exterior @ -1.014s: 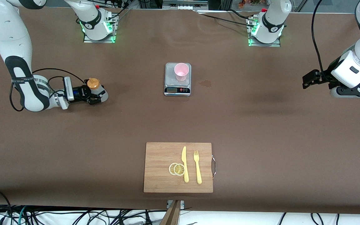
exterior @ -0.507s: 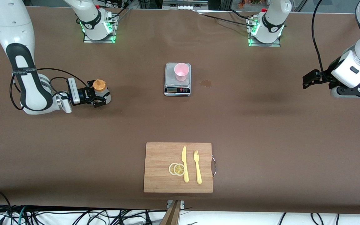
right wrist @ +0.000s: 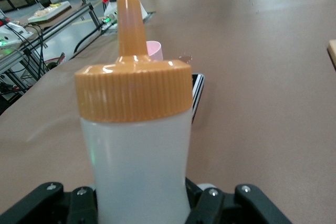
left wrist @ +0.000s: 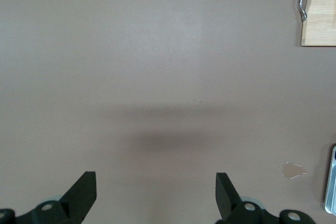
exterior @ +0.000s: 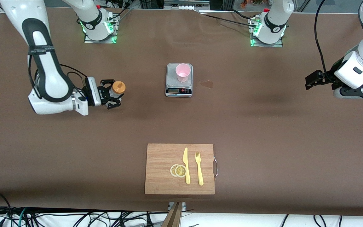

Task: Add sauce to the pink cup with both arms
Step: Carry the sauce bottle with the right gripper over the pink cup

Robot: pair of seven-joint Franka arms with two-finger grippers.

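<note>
My right gripper (exterior: 112,94) is shut on the sauce bottle (exterior: 117,89), a whitish squeeze bottle with an orange nozzle cap, and holds it upright above the table toward the right arm's end. In the right wrist view the bottle (right wrist: 137,150) fills the middle, clamped between the fingers. The pink cup (exterior: 182,72) stands on a small kitchen scale (exterior: 179,90) mid-table; its rim shows in the right wrist view (right wrist: 154,51). My left gripper (exterior: 310,81) waits open and empty at the left arm's end, above bare table (left wrist: 152,192).
A wooden cutting board (exterior: 162,170) with lemon slices (exterior: 178,170), a yellow knife (exterior: 186,165) and a yellow fork (exterior: 198,168) lies near the front edge. A small wet stain (exterior: 207,84) marks the table beside the scale.
My right arm has lifted the sauce bottle and carried it toward the scale and the pink cup. The left arm has not moved.
</note>
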